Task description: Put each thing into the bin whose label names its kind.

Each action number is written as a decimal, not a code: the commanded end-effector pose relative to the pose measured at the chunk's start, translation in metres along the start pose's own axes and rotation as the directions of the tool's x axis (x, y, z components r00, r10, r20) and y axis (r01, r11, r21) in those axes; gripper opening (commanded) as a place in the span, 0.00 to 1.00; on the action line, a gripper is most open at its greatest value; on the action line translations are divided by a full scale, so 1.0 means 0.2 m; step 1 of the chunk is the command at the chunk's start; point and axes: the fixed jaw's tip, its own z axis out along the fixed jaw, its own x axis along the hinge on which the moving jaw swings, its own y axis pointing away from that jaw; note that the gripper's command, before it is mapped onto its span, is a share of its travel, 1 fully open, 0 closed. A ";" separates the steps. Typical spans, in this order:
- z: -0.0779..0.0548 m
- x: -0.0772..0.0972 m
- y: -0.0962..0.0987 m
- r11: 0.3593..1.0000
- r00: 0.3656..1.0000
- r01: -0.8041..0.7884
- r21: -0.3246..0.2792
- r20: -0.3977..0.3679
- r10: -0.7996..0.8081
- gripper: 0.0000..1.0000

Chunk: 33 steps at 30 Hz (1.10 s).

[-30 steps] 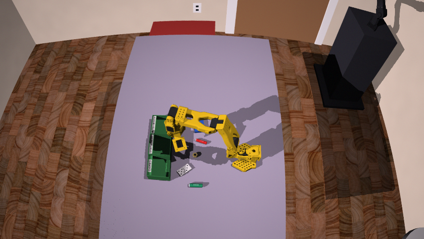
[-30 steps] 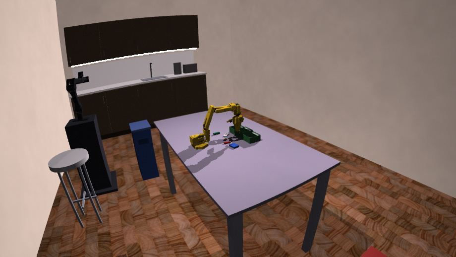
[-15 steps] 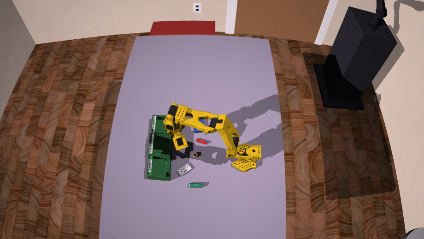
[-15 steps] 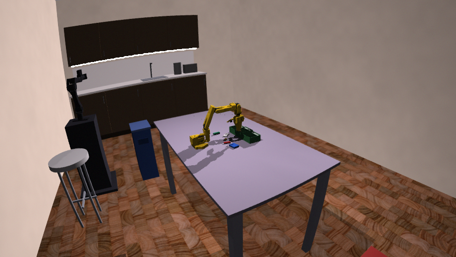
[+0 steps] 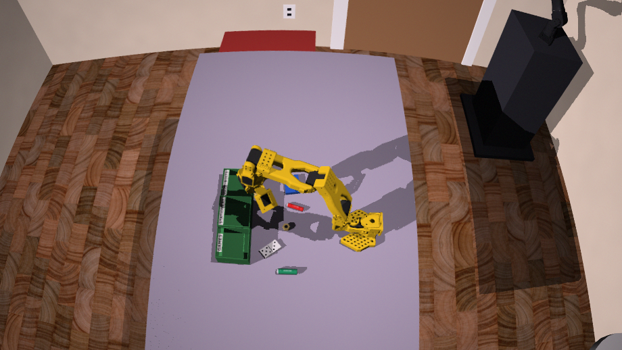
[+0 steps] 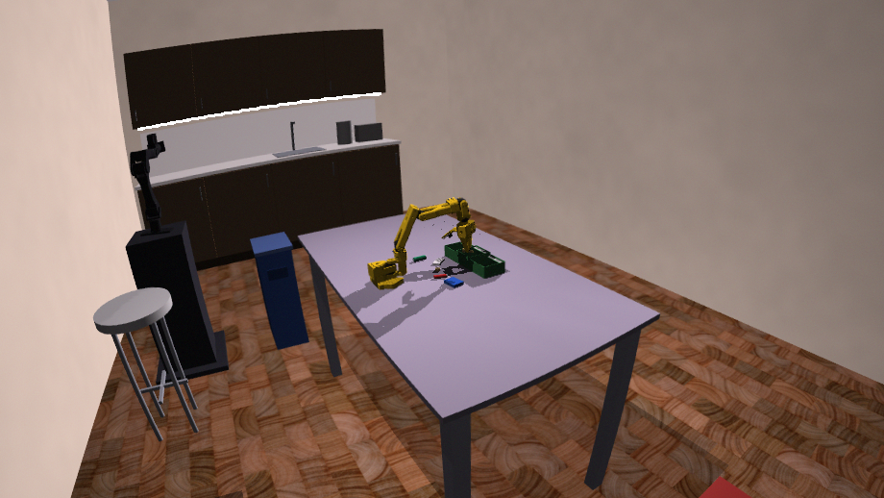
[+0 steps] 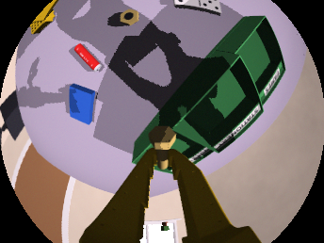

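Note:
My gripper (image 7: 162, 159) is shut on a brass hex bolt (image 7: 162, 136), head outward, above the bin with the label ending in "BOLTS" (image 5: 232, 178) (image 6: 488, 267); the arm partly hides that bin. The stationery bin (image 5: 237, 213) is in the middle, the games bin (image 5: 232, 260) (image 7: 258, 49) at the other end. A brass nut (image 5: 285, 226) (image 7: 129, 17), a dotted domino (image 5: 270, 248) (image 7: 200, 5), a red cylinder (image 5: 295, 207) (image 7: 88, 56), a green cylinder (image 5: 286, 271) (image 6: 419, 258) and a flat blue block (image 5: 288, 188) (image 6: 453, 282) (image 7: 81, 104) lie on the table.
The three green bins stand joined in a row on the lilac table (image 5: 295, 95) (image 6: 519, 334). The arm reaches over the blue block. The red cylinder and nut lie between the bins and the arm's base (image 5: 359, 238) (image 6: 384, 272).

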 end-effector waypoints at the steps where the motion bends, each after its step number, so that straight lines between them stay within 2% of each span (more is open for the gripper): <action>1: -0.04 0.04 -0.01 0.999 0.999 0.019 0.034 -0.043 -0.017 0.00; 13: -0.04 0.06 -0.01 0.998 0.998 0.047 0.037 -0.051 -0.045 0.00; 33: -0.03 0.18 -0.03 0.952 0.947 0.302 0.039 -0.129 -0.295 0.00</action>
